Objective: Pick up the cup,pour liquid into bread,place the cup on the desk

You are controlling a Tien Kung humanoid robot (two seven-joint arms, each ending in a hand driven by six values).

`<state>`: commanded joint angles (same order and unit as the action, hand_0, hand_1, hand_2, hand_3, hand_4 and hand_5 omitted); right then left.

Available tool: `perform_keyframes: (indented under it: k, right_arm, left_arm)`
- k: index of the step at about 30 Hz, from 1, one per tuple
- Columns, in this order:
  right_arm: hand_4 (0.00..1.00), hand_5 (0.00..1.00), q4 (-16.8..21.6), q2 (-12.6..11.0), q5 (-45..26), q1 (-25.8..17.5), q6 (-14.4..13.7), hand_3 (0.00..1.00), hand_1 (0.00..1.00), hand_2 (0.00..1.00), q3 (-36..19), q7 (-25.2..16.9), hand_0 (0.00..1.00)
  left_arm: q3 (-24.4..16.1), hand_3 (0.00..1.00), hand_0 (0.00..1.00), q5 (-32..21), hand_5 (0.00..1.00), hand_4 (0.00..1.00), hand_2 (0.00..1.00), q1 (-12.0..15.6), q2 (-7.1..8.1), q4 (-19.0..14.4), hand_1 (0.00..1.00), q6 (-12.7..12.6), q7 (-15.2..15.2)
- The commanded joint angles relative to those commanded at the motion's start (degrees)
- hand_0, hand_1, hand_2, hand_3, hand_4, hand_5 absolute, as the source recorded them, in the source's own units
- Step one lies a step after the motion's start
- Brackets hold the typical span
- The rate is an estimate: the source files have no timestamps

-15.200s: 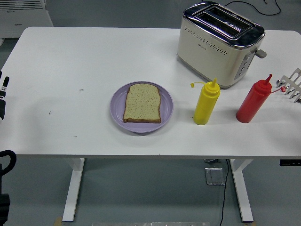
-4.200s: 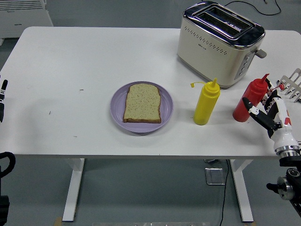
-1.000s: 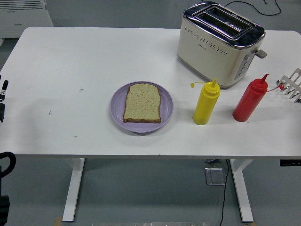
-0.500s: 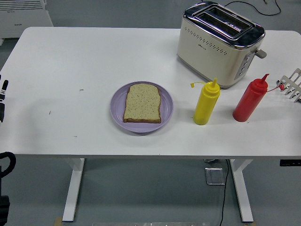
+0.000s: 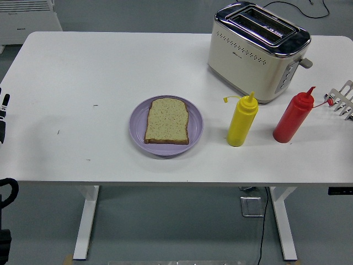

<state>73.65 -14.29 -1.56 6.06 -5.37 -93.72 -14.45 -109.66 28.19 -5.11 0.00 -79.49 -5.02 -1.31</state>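
Observation:
A slice of bread (image 5: 166, 121) lies on a purple plate (image 5: 138, 132) at the middle of the white table. A yellow squeeze bottle (image 5: 241, 121) stands upright to the right of the plate. A red squeeze bottle (image 5: 293, 117) stands upright further right. No cup is in view. A small part of my left hand (image 5: 3, 115) shows at the left edge, apart from all objects. My right hand is out of view. Nothing is held.
A cream and chrome toaster (image 5: 257, 51) stands at the back right, behind the bottles. A white rack (image 5: 343, 100) juts in at the right edge next to the red bottle. The table's near edge (image 5: 165, 181) runs across the view about two-thirds of the way down.
My right hand, which was beside the red bottle 4.2 s ago, has left the view. Nothing has moved in the last second.

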Motion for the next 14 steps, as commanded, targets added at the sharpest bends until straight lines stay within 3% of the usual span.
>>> perform_keyframes:
  k: [14]
  right_arm:
    - [0.599, 0.577, -0.1, 0.0, 0.0, 0.0, 0.5, 0.783, 0.687, 0.708, -0.2, 0.1, 0.741]
  left_arm:
    - [0.1, 0.661, 0.782, -0.1, 0.948, 0.519, 0.731, 0.1, 0.0, 0.1, 0.733, -0.1, 0.0]
